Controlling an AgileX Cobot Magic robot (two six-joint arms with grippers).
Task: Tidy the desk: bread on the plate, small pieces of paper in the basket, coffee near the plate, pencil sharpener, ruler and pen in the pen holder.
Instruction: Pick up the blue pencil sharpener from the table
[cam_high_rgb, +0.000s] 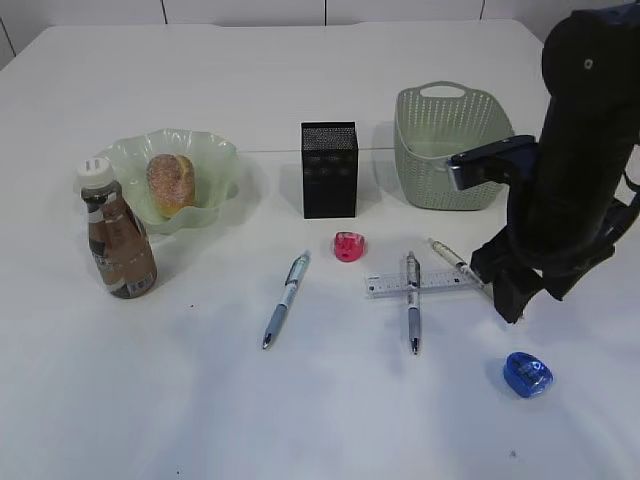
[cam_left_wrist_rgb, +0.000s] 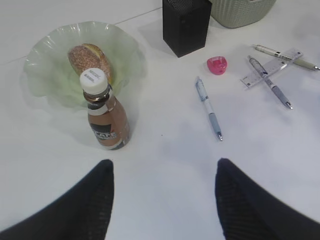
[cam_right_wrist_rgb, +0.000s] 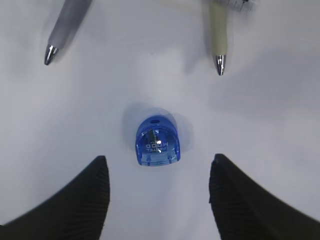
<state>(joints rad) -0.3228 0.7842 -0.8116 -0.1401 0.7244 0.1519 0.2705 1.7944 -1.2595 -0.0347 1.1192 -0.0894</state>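
My right gripper (cam_right_wrist_rgb: 156, 167) is open and empty above the table, with a blue pencil sharpener (cam_right_wrist_rgb: 157, 141) lying just ahead of its fingertips; it hangs left of and above that sharpener (cam_high_rgb: 527, 374) in the exterior view (cam_high_rgb: 508, 298). My left gripper (cam_left_wrist_rgb: 162, 170) is open and empty over bare table, near the coffee bottle (cam_left_wrist_rgb: 104, 112). Bread (cam_high_rgb: 171, 182) lies in the green plate (cam_high_rgb: 215, 150), with the coffee (cam_high_rgb: 118, 235) beside it. A pink sharpener (cam_high_rgb: 348, 246), a ruler (cam_high_rgb: 390, 285) and three pens (cam_high_rgb: 286, 298) (cam_high_rgb: 413, 300) (cam_high_rgb: 455, 263) lie in front of the black pen holder (cam_high_rgb: 329, 170).
A pale green basket (cam_high_rgb: 450, 150) stands at the back right, beside the pen holder. No pieces of paper show. Two pens lie across the ruler. The left arm is out of the exterior view.
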